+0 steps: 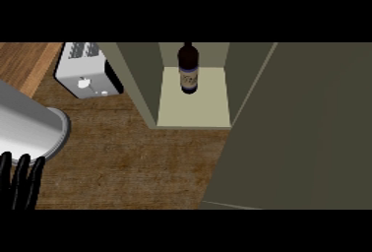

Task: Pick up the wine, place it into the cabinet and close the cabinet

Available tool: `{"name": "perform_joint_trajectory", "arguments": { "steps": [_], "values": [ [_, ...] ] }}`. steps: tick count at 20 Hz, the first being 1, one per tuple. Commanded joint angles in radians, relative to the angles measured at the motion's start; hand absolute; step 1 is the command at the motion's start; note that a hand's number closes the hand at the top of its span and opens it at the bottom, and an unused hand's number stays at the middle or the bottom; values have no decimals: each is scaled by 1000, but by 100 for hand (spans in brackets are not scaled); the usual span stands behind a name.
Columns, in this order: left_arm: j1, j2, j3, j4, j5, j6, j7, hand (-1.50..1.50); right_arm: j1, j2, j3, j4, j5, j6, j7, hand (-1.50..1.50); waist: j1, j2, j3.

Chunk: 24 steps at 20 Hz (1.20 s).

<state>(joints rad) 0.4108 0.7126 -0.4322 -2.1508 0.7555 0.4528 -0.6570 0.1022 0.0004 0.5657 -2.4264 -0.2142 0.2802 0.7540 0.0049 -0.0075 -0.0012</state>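
Observation:
A dark wine bottle (189,69) with a pale label stands upright inside the open cabinet (195,115), on its light shelf near the back. The cabinet's door (298,133) hangs open and fills the right side of the view. My left hand (20,181) shows at the lower left edge, fingers straight and pointing up, far from the bottle and holding nothing. My right hand is out of view.
A white toaster (85,71) stands on the wooden counter (131,157) left of the cabinet. A large grey cylinder, not part of my arm, crosses the left edge above the hand.

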Motion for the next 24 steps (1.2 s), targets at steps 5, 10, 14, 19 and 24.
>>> {"name": "perform_joint_trajectory", "arguments": {
  "steps": [5, 10, 14, 19, 24],
  "values": [
    [107, 74, 163, 14, 88, -139, 1, -150, -42, 0, 327, -130, 181, -183, 35, 150, -2, -6, -1],
    [81, 103, 277, 49, 164, -214, 35, -150, -99, -1, 458, -49, 299, -352, -25, 150, -5, -7, -2],
    [105, 103, 276, 53, 155, -247, 45, -150, -215, -2, 464, -21, 347, -434, 8, 150, 3, -5, -2],
    [45, 92, 298, 74, 200, -277, 92, -150, -377, -4, 415, 83, 346, -547, -36, 150, 9, 4, -2],
    [17, 61, 292, 87, 198, -282, 102, -150, -501, -7, 435, 158, 386, -659, -11, 150, 9, 4, -3]
  ]
}}
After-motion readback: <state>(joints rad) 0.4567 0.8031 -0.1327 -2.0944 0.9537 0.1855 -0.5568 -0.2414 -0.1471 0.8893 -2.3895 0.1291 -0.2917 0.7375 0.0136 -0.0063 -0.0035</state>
